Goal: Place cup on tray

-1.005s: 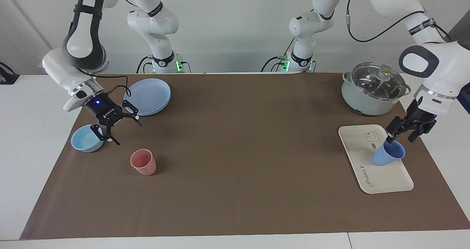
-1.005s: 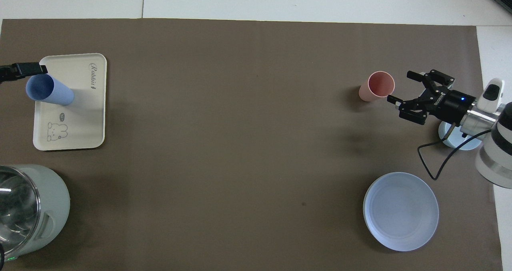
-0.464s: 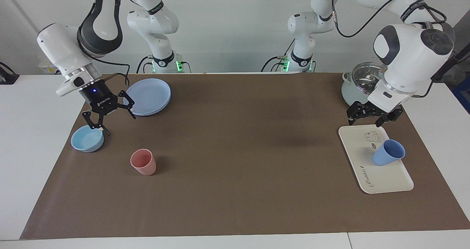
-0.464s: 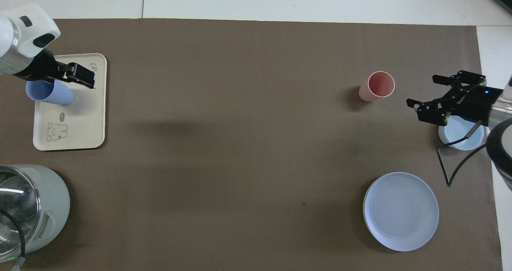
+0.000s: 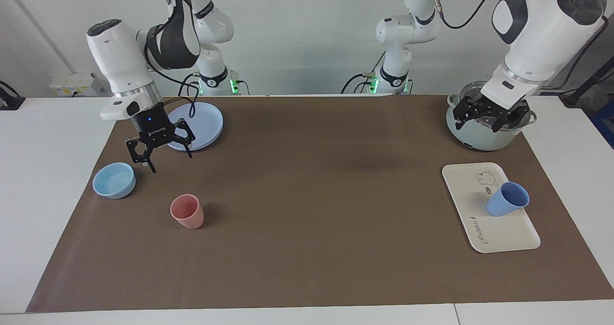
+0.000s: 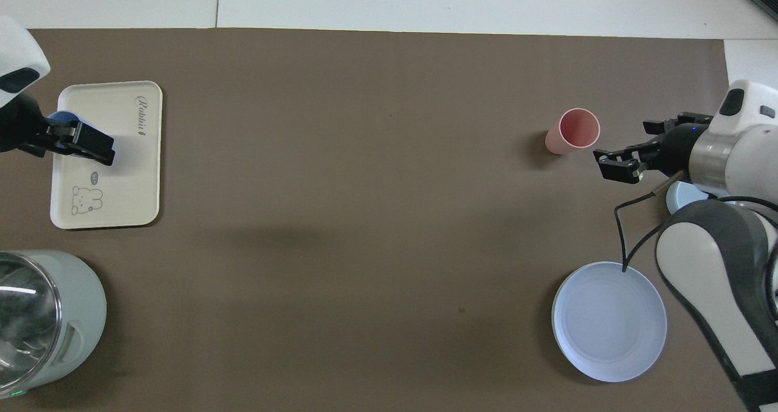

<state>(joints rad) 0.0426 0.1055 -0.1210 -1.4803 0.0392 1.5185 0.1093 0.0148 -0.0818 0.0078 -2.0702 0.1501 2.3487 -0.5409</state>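
The periwinkle-blue cup (image 5: pixel 507 199) stands mouth up on the cream tray (image 5: pixel 503 235), near the tray's edge toward the left arm's end of the table. Nothing touches it. My left gripper (image 5: pixel 487 116) hangs open in the air over the tray, well apart from the cup. In the overhead view this raised left gripper (image 6: pixel 85 144) covers most of the cup (image 6: pixel 61 118) and part of the tray (image 6: pixel 127 181). My right gripper (image 5: pixel 169 160) is open and empty above the mat, near the pink cup; from overhead the right gripper (image 6: pixel 623 141) shows beside the pink cup.
A salmon-pink cup (image 5: pixel 187 211) (image 6: pixel 574 129) stands on the brown mat. A light-blue bowl (image 5: pixel 114 180) and a round blue plate (image 5: pixel 196 125) (image 6: pixel 609 321) lie at the right arm's end. A pale-green pot (image 5: pixel 479 140) (image 6: pixel 42 315) with a glass lid stands nearer the robots than the tray.
The left gripper has risen and is now above the tray; the cup stays on the tray. The right gripper lifted a little.
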